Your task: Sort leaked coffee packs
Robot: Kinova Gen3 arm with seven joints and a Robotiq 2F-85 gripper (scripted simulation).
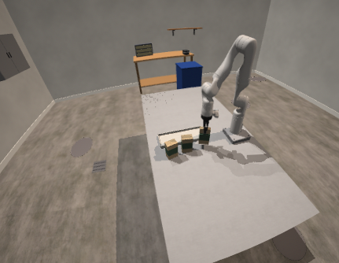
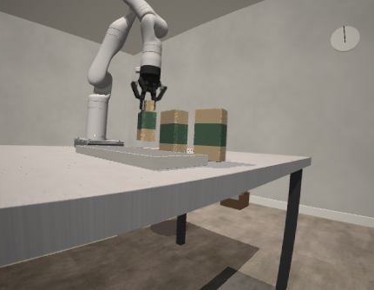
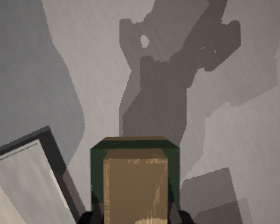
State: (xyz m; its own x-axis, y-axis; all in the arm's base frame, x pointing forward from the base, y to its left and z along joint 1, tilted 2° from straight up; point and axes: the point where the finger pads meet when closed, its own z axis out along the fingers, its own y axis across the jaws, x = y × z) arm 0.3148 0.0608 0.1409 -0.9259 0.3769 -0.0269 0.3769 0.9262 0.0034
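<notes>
Grey-walled room, white table (image 2: pixel 124 182), gripper (image 2: pixel 149 101) clamped on top of the end coffee pack (image 2: pixel 147 126), lifted off the surface by the tray (image 2: pixel 141 157), two green-banded packs (image 2: pixel 173 130) standing alongside, no readable lettering.

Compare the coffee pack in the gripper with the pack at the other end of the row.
The gripped pack hangs lifted off the table; the far-end pack stands on it. The gripper is clamped on the gripped pack's top; nothing touches the far-end pack. The gripped pack hangs nearest the robot's base, the far-end pack stands farthest from it. Both are upright, tan with a green band.
</notes>
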